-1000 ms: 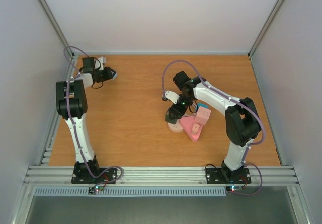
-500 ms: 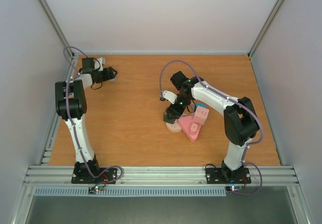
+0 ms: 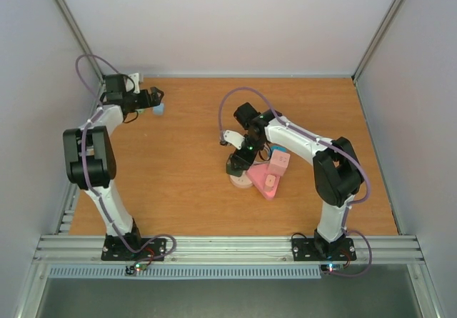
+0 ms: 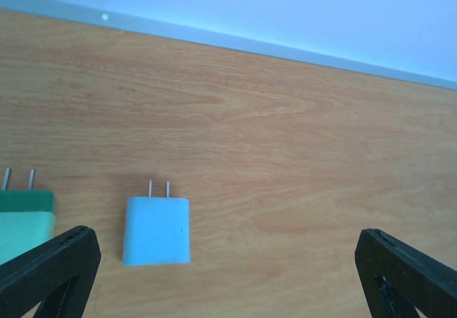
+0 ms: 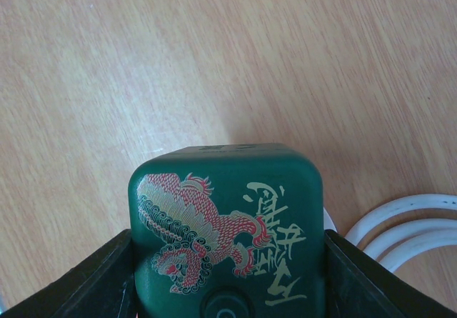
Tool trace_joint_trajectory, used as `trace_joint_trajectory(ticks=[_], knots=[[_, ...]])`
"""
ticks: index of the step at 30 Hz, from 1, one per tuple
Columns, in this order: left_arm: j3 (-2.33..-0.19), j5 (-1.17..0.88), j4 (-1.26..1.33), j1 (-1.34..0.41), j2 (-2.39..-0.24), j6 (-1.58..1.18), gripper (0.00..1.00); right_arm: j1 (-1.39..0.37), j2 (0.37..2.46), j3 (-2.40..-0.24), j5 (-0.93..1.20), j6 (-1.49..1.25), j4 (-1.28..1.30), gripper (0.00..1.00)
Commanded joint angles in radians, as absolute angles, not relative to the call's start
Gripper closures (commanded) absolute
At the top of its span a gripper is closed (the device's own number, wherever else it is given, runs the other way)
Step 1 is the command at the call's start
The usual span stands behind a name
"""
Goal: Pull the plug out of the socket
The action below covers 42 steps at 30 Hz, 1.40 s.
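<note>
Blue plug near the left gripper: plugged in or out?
Out. The blue plug lies flat on the table, both prongs bare.

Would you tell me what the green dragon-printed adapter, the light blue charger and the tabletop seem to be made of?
Green adapter: likely moulded plastic, satin sheen, rounded edges, printed red-and-gold dragon.
Light blue charger: apparently matte plastic body, two shiny metal prongs.
Tabletop: wood or wood-look laminate, visible grain; cannot tell which.

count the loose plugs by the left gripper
2. A light blue plug lies by the left gripper; a green plug beside it is cut off by the frame. More may be hidden.
</note>
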<state>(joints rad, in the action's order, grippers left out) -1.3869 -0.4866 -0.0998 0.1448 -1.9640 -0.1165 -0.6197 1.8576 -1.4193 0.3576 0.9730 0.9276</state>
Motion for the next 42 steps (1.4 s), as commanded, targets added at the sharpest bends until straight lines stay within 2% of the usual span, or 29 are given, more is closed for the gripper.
trace_joint_trajectory(ticks=[1, 9, 17, 28, 37, 42], knots=[[-1.303, -0.552, -0.069, 0.149, -1.851, -0.038, 0.00, -0.657, 1.920, -1.409, 0.385, 0.967, 0.950, 0.75], [-1.219, -0.696, -0.216, 0.135, -1.734, 0.182, 0.00, -0.699, 1.940, -1.441, 0.393, 0.986, 0.959, 0.72], [-1.162, -0.703, -0.325, 0.057, -1.652, 0.357, 0.00, -0.702, 1.939, -1.476, 0.398, 0.994, 0.982, 0.43], [-1.140, -0.750, -0.406, -0.044, -1.616, 0.506, 0.00, -0.689, 1.868, -1.477, 0.429, 0.975, 0.983, 0.21], [-1.151, -0.855, -0.498, -0.098, -1.598, 0.643, 0.00, -0.604, 1.756, -1.429, 0.481, 0.973, 0.985, 0.21], [-1.152, -0.954, -0.619, -0.138, -1.598, 0.834, 0.00, -0.536, 1.658, -1.326, 0.503, 0.999, 0.957, 0.24]])
